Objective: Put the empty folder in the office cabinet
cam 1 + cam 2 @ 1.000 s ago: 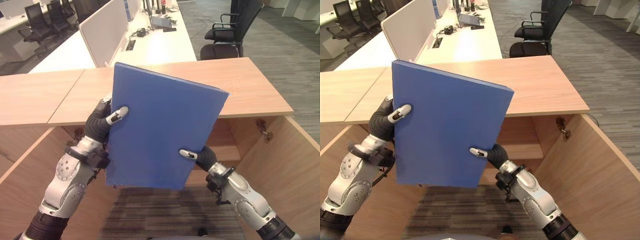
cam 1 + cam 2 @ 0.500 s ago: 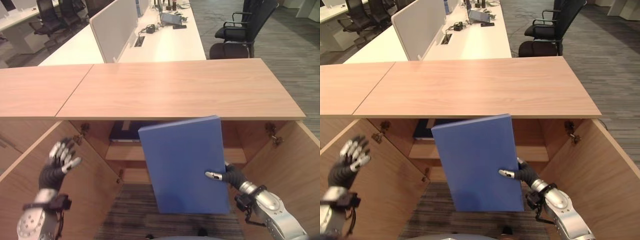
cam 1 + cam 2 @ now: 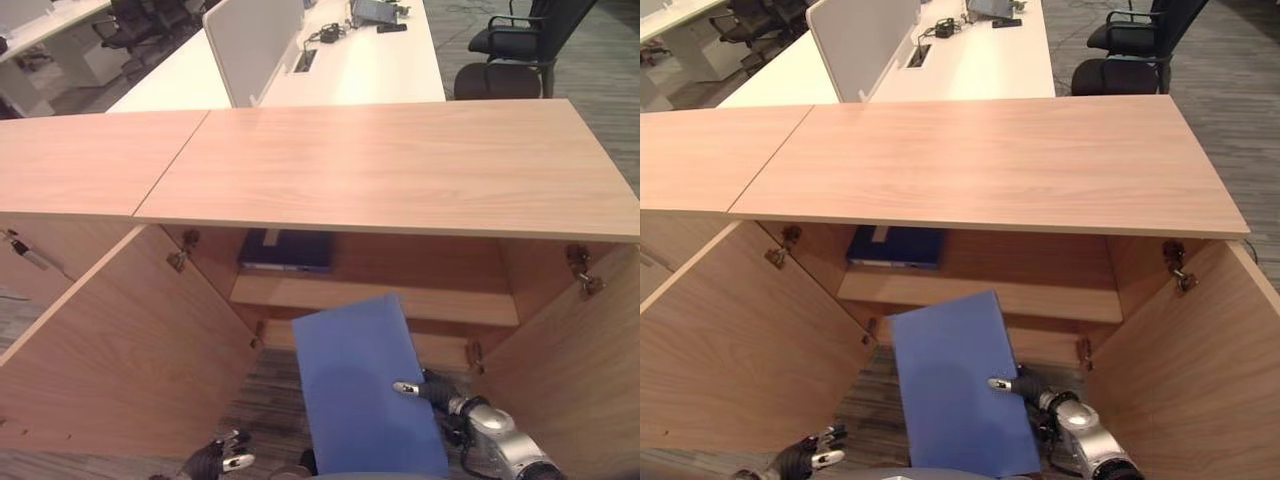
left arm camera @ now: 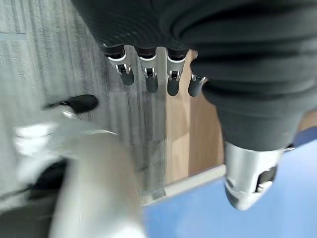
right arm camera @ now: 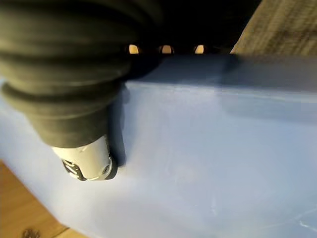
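While the right hand (image 3: 432,392) pinches the blue folder (image 3: 362,398) near its right edge, thumb pressed on the front cover and fingers hidden behind it, the folder stands tilted in the lower centre of the eye views, in front of the open wooden office cabinet (image 3: 380,170). Its upper edge overlaps the front of the cabinet's upper shelf (image 3: 375,298). On that shelf, further back and toward the upper left of the opening, lies a dark blue binder (image 3: 286,250). Both cabinet doors (image 3: 120,350) swing wide open. At the bottom left of the frame the left hand (image 3: 215,461) hangs low over the carpet, fingers relaxed and holding nothing.
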Motion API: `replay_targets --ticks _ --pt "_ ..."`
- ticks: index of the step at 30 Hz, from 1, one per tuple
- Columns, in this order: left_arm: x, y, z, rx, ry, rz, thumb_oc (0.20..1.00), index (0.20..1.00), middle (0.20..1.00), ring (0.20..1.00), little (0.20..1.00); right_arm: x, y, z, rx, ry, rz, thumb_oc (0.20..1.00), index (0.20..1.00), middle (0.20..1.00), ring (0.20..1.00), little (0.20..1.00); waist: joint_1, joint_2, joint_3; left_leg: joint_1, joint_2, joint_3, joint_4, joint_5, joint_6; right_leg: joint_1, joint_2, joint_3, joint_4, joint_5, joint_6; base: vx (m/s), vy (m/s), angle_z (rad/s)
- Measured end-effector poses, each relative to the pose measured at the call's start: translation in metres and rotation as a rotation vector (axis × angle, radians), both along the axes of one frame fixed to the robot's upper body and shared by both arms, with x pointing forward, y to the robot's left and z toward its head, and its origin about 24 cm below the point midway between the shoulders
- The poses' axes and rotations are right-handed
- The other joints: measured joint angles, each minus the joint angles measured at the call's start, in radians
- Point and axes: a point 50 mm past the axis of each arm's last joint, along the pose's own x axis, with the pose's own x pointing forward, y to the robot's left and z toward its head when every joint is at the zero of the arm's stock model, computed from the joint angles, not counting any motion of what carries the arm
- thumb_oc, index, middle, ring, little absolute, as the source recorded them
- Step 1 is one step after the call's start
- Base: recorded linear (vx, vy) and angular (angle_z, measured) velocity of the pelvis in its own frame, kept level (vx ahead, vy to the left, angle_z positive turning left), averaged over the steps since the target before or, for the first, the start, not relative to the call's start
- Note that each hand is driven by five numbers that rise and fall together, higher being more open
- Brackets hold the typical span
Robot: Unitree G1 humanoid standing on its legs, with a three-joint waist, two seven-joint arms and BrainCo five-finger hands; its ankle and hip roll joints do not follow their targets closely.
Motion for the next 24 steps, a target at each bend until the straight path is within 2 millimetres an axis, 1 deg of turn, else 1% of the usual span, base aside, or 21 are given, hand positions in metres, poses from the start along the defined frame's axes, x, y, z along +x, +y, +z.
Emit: replay_targets --ticks 3,4,7,8,9,10,11,13,14,15,16,18,19,20,21,22,23,24 --pt "0.014 -0.003 0.002 0.020 -0.040 -0.002 1.000 1.000 1.000 1.000 1.000 0.009 -0.001 0.001 0.046 -0.008 -0.116 0.200 0.200 0.200 0.200 0.200 -0.001 0.000 0.026 -0.018 0.002 -0.003 0.000 0.005 -0.002 -0.010 0.004 -0.004 0.000 0.002 -0.002 -0.06 -0.015 0.03" --pt "0.019 -0.003 0.003 0.028 -0.049 -0.005 1.000 1.000 1.000 1.000 1.000 0.014 -0.005 0.003 0.073 -0.020 -0.194 0.200 0.200 0.200 0.200 0.200 -0.002 0.005 0.028 -0.033 0.002 -0.006 0.000 0.009 -0.002 -0.023 0.004 -0.006 0.000 0.004 -0.002 -0.04 -0.013 0.06" --pt "0.030 -0.004 0.005 0.041 -0.076 -0.005 1.000 1.000 1.000 1.000 1.000 0.041 -0.020 0.018 0.155 -0.105 -0.429 0.200 0.200 0.200 0.200 0.200 -0.006 0.029 0.070 -0.045 0.001 -0.010 0.000 0.018 -0.001 -0.040 0.003 -0.007 0.000 0.012 -0.006 -0.08 -0.006 0.03" --pt "0.029 -0.004 0.004 0.046 -0.073 0.002 1.000 1.000 1.000 1.000 1.000 0.050 -0.025 0.024 0.186 -0.130 -0.491 0.200 0.200 0.200 0.200 0.200 -0.001 0.040 0.077 -0.058 0.001 -0.010 0.001 0.020 -0.002 -0.049 0.003 -0.008 0.000 0.013 -0.006 -0.05 0.005 -0.01" --pt "0.028 -0.004 0.003 0.047 -0.068 0.004 1.000 1.000 1.000 1.000 1.000 0.065 -0.029 0.033 0.221 -0.167 -0.555 0.200 0.200 0.200 0.200 0.200 -0.003 0.049 0.080 -0.073 0.001 -0.009 0.001 0.024 -0.003 -0.069 0.003 -0.006 0.000 0.017 -0.006 -0.09 0.039 -0.04" --pt "0.032 -0.007 0.004 0.043 -0.074 -0.014 1.000 1.000 1.000 1.000 1.000 0.087 -0.039 0.053 0.275 -0.256 -0.668 0.200 0.200 0.200 0.200 0.200 -0.002 0.066 0.103 -0.095 0.001 -0.007 0.001 0.032 -0.002 -0.092 0.003 -0.002 0.002 0.029 -0.010 -0.08 0.038 -0.02" --pt "0.031 -0.009 0.004 0.040 -0.074 -0.023 1.000 1.000 1.000 1.000 1.000 0.096 -0.045 0.064 0.308 -0.309 -0.727 0.200 0.200 0.200 0.200 0.200 0.004 0.078 0.116 -0.103 0.000 -0.007 0.001 0.035 -0.001 -0.101 0.003 -0.004 0.006 0.041 -0.019 -0.10 0.055 -0.07" --pt "0.029 -0.014 0.001 0.036 -0.058 -0.054 1.000 1.000 1.000 1.000 1.000 0.119 -0.052 0.091 0.382 -0.407 -0.816 0.200 0.200 0.200 0.200 0.200 0.010 0.092 0.132 -0.128 0.000 0.003 0.001 0.039 0.000 -0.132 0.003 0.008 0.007 0.045 -0.018 -0.05 0.030 -0.10" --pt "0.029 -0.015 0.001 0.035 -0.056 -0.063 1.000 1.000 1.000 1.000 1.000 0.125 -0.053 0.098 0.405 -0.430 -0.840 0.200 0.200 0.200 0.200 0.200 0.010 0.096 0.137 -0.133 0.000 0.002 0.001 0.040 0.000 -0.138 0.003 0.008 0.007 0.046 -0.018 -0.03 0.026 -0.09" --pt "0.030 -0.018 0.001 0.033 -0.058 -0.082 1.000 1.000 1.000 1.000 1.000 0.137 -0.057 0.112 0.442 -0.477 -0.886 0.200 0.200 0.200 0.200 0.200 0.012 0.099 0.145 -0.148 0.000 0.007 0.001 0.042 0.001 -0.157 0.003 0.012 0.007 0.047 -0.018 -0.02 0.026 -0.05" --pt "0.037 -0.023 0.004 0.026 -0.078 -0.108 1.000 1.000 1.000 1.000 1.000 0.147 -0.064 0.130 0.490 -0.539 -0.946 0.200 0.200 0.200 0.200 0.200 0.021 0.106 0.167 -0.154 0.000 0.008 0.001 0.044 0.000 -0.163 0.004 0.013 0.007 0.050 -0.022 -0.03 0.032 -0.07" --pt "0.046 -0.030 0.009 0.008 -0.114 -0.132 1.000 1.000 1.000 1.000 1.000 0.165 -0.072 0.159 0.550 -0.613 -1.020 0.200 0.200 0.200 0.200 0.200 0.024 0.115 0.187 -0.185 -0.001 0.012 0.001 0.049 0.001 -0.197 0.002 0.019 0.007 0.056 -0.022 -0.01 0.011 -0.03" --pt "0.051 -0.033 0.010 0.006 -0.126 -0.144 1.000 1.000 1.000 1.000 1.000 0.169 -0.076 0.170 0.594 -0.645 -1.065 0.200 0.200 0.200 0.200 0.200 0.026 0.122 0.203 -0.186 -0.001 0.010 0.001 0.049 0.001 -0.197 0.003 0.018 0.007 0.057 -0.024 0.00 0.000 0.00" --pt "0.053 -0.034 0.011 0.004 -0.131 -0.148 1.000 1.000 1.000 1.000 1.000 0.171 -0.077 0.175 0.616 -0.655 -1.089 0.200 0.200 0.200 0.200 0.200 0.026 0.125 0.206 -0.189 -0.001 0.010 0.001 0.049 0.001 -0.199 0.003 0.017 0.007 0.057 -0.024 0.02 0.006 0.03" --pt "0.059 -0.039 0.015 0.003 -0.159 -0.166 1.000 1.000 1.000 1.000 1.000 0.184 -0.085 0.203 0.686 -0.690 -1.166 0.200 0.200 0.200 0.200 0.200 0.032 0.145 0.213 -0.203 -0.002 0.010 0.001 0.049 0.001 -0.213 0.000 0.016 0.007 0.057 -0.023 0.00 0.000 0.00" --pt "0.064 -0.042 0.017 0.005 -0.177 -0.183 1.000 1.000 1.000 1.000 1.000 0.192 -0.088 0.230 0.726 -0.753 -1.176 0.200 0.200 0.200 0.200 0.200 0.043 0.160 0.219 -0.215 -0.002 0.010 0.001 0.049 0.002 -0.225 0.001 0.017 0.007 0.062 -0.024 -0.03 0.000 -0.01" --pt "0.070 -0.045 0.019 0.006 -0.193 -0.193 1.000 1.000 1.000 1.000 1.000 0.196 -0.092 0.249 0.758 -0.797 -1.177 0.200 0.200 0.200 0.200 0.200 0.059 0.165 0.221 -0.222 -0.002 0.011 0.001 0.049 0.002 -0.233 0.002 0.017 0.007 0.063 -0.025 0.00 0.000 0.00" --pt "0.080 -0.047 0.025 0.016 -0.225 -0.222 1.000 1.000 1.000 1.000 1.000 0.202 -0.103 0.290 0.772 -0.872 -1.180 0.200 0.200 0.200 0.200 0.200 0.078 0.177 0.227 -0.263 -0.003 0.009 0.019 0.049 0.002 -0.263 -0.003 0.016 0.008 0.065 -0.024 -0.04 -0.029 0.09"
